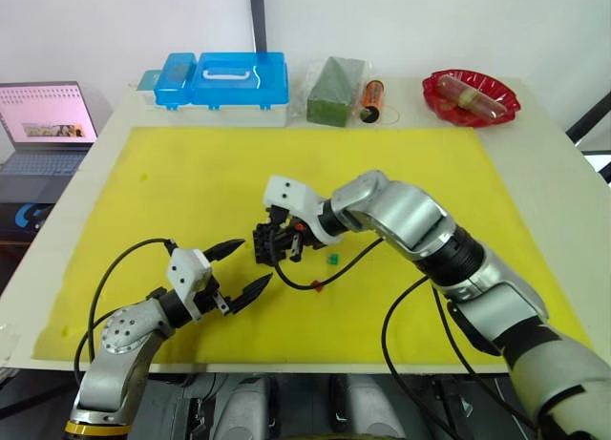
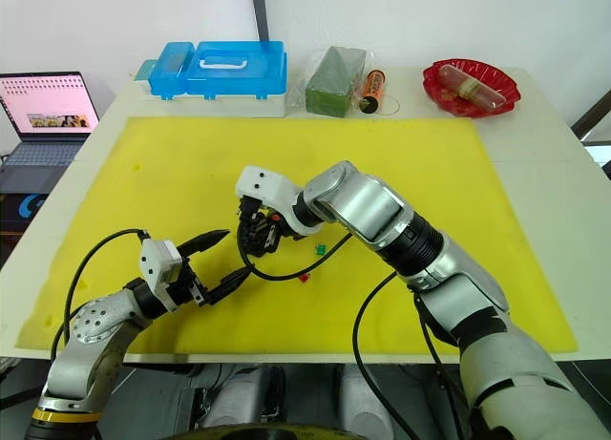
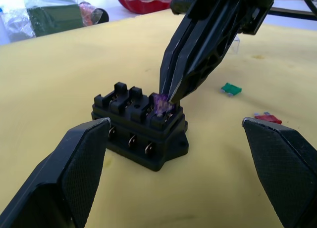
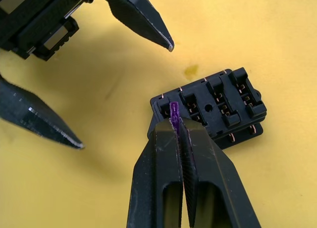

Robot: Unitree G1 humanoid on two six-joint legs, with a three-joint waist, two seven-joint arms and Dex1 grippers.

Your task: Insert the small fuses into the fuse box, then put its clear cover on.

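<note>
Leftmost, the left gripper [image 1: 241, 268] hovers just above the yellow mat [image 1: 191, 173], its fingers [image 3: 74, 168] spread wide and holding nothing, with the fuse box [image 3: 140, 131] between and just beyond their tips. The box sits loose on the mat near the middle of the tabletop [image 1: 554, 201], unbraced on either side. At its near corner slot stands the purple fuse [image 4: 174, 111], pinched between the fingers of the right gripper [image 4: 177, 126], which are closed tight on it; the blades appear to be at or just inside the slot, though how deep cannot be told. Further right on the mat lie a green fuse [image 3: 231, 88] and a red fuse [image 3: 267, 118], both apart from the box and not yet inserted. No clear cover can be made out with confidence.

Risks, as judged from this arrangement:
- Because the box is unheld, a downward push that is slightly off-axis may tip or slide it, since the load falls on a corner slot.
- A fuse tilted against the slot walls may jam or bend its blades.
- Releasing before the fuse is fully seated may leave it proud, which would later block the cover.
- The black cable [image 1: 315, 282] trailing beside the loose fuses could sweep them away.
</note>
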